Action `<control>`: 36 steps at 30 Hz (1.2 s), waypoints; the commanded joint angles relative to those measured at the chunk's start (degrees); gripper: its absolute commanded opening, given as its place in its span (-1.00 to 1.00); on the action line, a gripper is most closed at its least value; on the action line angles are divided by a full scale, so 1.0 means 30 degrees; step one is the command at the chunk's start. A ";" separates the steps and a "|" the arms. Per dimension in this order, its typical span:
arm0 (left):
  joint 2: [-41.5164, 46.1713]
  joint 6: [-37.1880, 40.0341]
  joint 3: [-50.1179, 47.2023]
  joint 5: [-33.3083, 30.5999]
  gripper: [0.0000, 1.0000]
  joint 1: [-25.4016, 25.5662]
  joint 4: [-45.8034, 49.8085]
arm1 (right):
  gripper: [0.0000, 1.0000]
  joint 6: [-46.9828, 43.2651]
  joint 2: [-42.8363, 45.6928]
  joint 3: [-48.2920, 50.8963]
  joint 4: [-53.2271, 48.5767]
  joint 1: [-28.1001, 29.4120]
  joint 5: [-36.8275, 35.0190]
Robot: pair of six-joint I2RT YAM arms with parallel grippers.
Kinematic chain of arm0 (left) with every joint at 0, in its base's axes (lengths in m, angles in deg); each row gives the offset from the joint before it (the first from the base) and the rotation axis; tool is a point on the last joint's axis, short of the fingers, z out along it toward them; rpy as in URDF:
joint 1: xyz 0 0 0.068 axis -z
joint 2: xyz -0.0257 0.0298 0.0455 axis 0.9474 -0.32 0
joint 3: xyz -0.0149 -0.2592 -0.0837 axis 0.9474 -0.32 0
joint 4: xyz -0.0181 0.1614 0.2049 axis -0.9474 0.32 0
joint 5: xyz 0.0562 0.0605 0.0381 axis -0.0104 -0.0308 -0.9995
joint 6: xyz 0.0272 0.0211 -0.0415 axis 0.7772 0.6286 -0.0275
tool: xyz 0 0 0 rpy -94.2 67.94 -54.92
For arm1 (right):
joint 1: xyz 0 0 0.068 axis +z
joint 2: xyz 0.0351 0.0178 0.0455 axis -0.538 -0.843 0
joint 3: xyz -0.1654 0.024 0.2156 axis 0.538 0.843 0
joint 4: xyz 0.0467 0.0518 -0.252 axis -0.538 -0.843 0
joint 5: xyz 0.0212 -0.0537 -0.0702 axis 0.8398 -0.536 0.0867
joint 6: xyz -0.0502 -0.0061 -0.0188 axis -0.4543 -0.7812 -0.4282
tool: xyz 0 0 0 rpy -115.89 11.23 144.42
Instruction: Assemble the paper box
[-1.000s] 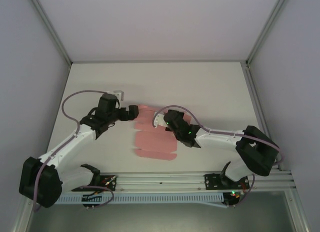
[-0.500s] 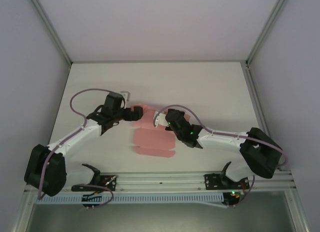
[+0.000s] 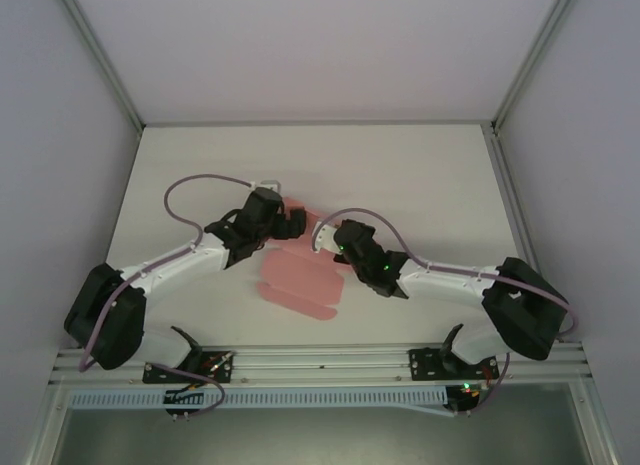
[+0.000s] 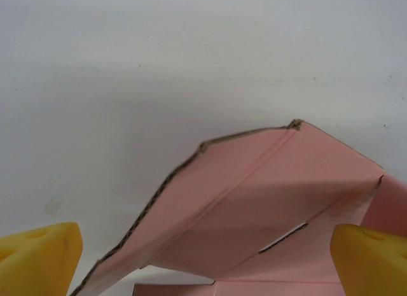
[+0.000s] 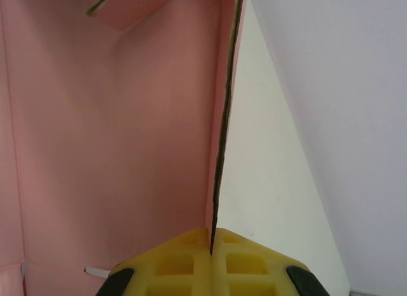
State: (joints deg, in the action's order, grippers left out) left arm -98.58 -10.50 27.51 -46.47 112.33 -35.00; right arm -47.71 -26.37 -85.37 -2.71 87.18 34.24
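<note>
Paper box (image 3: pixel 300 285) sheet lies mid-table, one flap raised. Right gripper (image 5: pixel 211 244) pinches its edge; left gripper (image 4: pixel 205 258) gapes wide around the flap — a hard push could buckle the card or slip the pinch.

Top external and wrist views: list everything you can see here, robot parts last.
paper box: one, pale pink, die-cut sheet mid-table, one edge lifted
table: one, white, under everything
walls: three, pale grey, around the table
rail: one, silver, along the near edge
cables: two, mauve, looped over the arms
left arm: one, white and black, jaws wide open at the paper box's far left part
right arm: one, white and black, jaws shut on the lifted edge
</note>
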 commanded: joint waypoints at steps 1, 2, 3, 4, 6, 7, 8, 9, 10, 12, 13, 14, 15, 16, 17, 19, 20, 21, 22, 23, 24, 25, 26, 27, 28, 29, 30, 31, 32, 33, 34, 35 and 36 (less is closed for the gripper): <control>0.0110 -0.0198 0.0125 0.0885 0.99 0.0461 -0.1646 | -1.00 0.0466 0.0626 0.0256 0.1239 0.0406 0.1342; 0.0386 -0.0178 -0.0043 0.0959 1.00 0.0472 -0.1675 | -1.00 0.0469 0.0659 0.0294 0.1221 0.0393 0.1260; 0.0646 -0.0037 -0.0174 0.1051 0.99 0.0459 -0.1682 | -1.00 0.0501 0.0646 0.0334 0.1185 0.0408 0.1161; 0.0951 0.0179 -0.0293 0.1059 0.99 0.0449 -0.1675 | -1.00 0.0503 0.0651 0.0351 0.1199 0.0393 0.1076; 0.1471 0.0685 -0.0629 0.1585 0.99 0.0375 -0.1794 | -1.00 0.0496 0.0631 0.0386 0.1216 0.0400 0.0976; 0.1758 0.0774 -0.0858 0.1785 0.99 0.0305 -0.1858 | -1.00 0.0483 0.0609 0.0395 0.1190 0.0392 0.0888; 0.2048 0.0772 -0.1117 0.1947 0.99 0.0203 -0.1934 | -1.00 0.0497 0.0621 0.0395 0.1141 0.0393 0.0797; 0.2370 0.0886 -0.1417 0.2313 1.00 0.0063 -0.2051 | -1.00 0.0568 0.0608 0.0395 0.1097 0.0393 0.0713; 0.2706 0.0824 -0.1675 0.2477 1.00 -0.0138 -0.1988 | -1.00 0.0584 0.0680 0.0413 0.1078 0.0393 0.0678; 0.3317 0.0773 -0.2143 0.2999 0.99 -0.0656 -0.1789 | -1.00 0.0653 0.0758 0.0477 0.1067 0.0393 0.0491; 0.3705 0.0721 -0.2336 0.3218 0.99 -0.0956 -0.1536 | -1.00 0.0693 0.0768 0.0498 0.1017 0.0393 0.0419; 0.4100 0.0768 -0.2509 0.3414 1.00 -0.1126 -0.1396 | -1.00 0.0708 0.0783 0.0508 0.0944 0.0394 0.0310; 0.4499 0.0801 -0.2761 0.3498 0.99 -0.1226 -0.1282 | -1.00 0.0767 0.0798 0.0509 0.0894 0.0395 0.0160; 0.4990 0.0770 -0.3089 0.3505 1.00 -0.1368 -0.1179 | -1.00 0.0823 0.0832 0.0518 0.0850 0.0393 0.0000; 0.5431 0.0799 -0.3391 0.3714 0.99 -0.1519 -0.1112 | -1.00 0.0884 0.0893 0.0556 0.0810 0.0360 -0.0108; 0.6268 0.0536 -0.3879 0.3903 1.00 -0.1967 -0.0564 | -1.00 0.1055 0.1046 0.0629 0.0847 0.0263 -0.0300; 0.6618 0.0490 -0.4161 0.4033 0.99 -0.2259 -0.0325 | -1.00 0.1180 0.1126 0.0685 0.0767 0.0186 -0.0249; 0.6922 0.0326 -0.4409 0.4070 1.00 -0.2565 -0.0015 | -1.00 0.1318 0.1210 0.0712 0.0745 0.0059 -0.0235; 0.7237 0.0227 -0.4723 0.4338 1.00 -0.3003 0.0242 | -1.00 0.1508 0.1302 0.0745 0.0745 -0.0091 -0.0197; 0.7530 0.0262 -0.5063 0.4867 0.99 -0.3434 0.0288 | -1.00 0.1633 0.1358 0.0769 0.0666 -0.0215 -0.0130; 0.7852 0.0171 -0.5414 0.5299 0.99 -0.3915 0.0262 | -1.00 0.1689 0.1404 0.0795 0.0603 -0.0302 -0.0004; 0.8215 0.0010 -0.5872 0.5689 0.99 -0.4343 0.0121 | -1.00 0.1726 0.1487 0.0810 0.0548 -0.0382 0.0022; 0.8531 -0.0024 -0.6299 0.6117 1.00 -0.4719 -0.0099 | -1.00 0.1734 0.1519 0.0827 0.0414 -0.0413 0.0165; 0.8881 -0.0123 -0.6692 0.6437 0.99 -0.5054 -0.0317 | -1.00 0.1733 0.1535 0.0779 0.0267 -0.0429 0.0201; 0.9286 -0.0001 -0.7157 0.7057 1.00 -0.5346 -0.0839 | -1.00 0.1810 0.1579 0.0759 0.0096 -0.0482 0.0252; 0.9706 0.0528 -0.7634 0.7941 0.99 -0.5564 -0.1587 | -1.00 0.1824 0.1574 0.0686 -0.0085 -0.0557 0.0340; 1.0142 0.0928 -0.8270 0.8688 1.00 -0.5762 -0.2409 | -1.00 0.1915 0.1583 0.0676 -0.0188 -0.0628 0.0464; 1.0592 0.1227 -0.8968 0.9617 1.00 -0.6018 -0.3433 | -1.00 0.2003 0.1624 0.0682 -0.0222 -0.0761 0.0646; 1.0913 0.1331 -0.9572 1.0495 0.99 -0.6305 -0.4407 | -1.00 0.2095 0.1655 0.0688 -0.0294 -0.0876 0.0851; 1.1200 0.1248 -1.0196 1.1489 0.99 -0.6604 -0.5464 | -1.00 0.2239 0.1692 0.0690 -0.0336 -0.0976 0.1008; 1.1356 0.1117 -1.0723 1.2246 1.00 -0.6842 -0.6341 | -1.00 0.2308 0.1709 0.0679 -0.0335 -0.1041 0.1146; 1.1429 0.0961 -1.1114 1.2613 1.00 -0.6991 -0.7133 | -1.00 0.2438 0.1735 0.0682 -0.0361 -0.1114 0.1267; 1.1365 0.0920 -1.1413 1.2892 0.99 -0.7112 -0.7717 | -1.00 0.2542 0.1770 0.0670 -0.0366 -0.1158 0.1409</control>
State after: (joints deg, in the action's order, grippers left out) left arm -65.21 -8.62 -4.51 -16.06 92.22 -47.72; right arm -42.64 -22.79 -83.65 -2.84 84.29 36.55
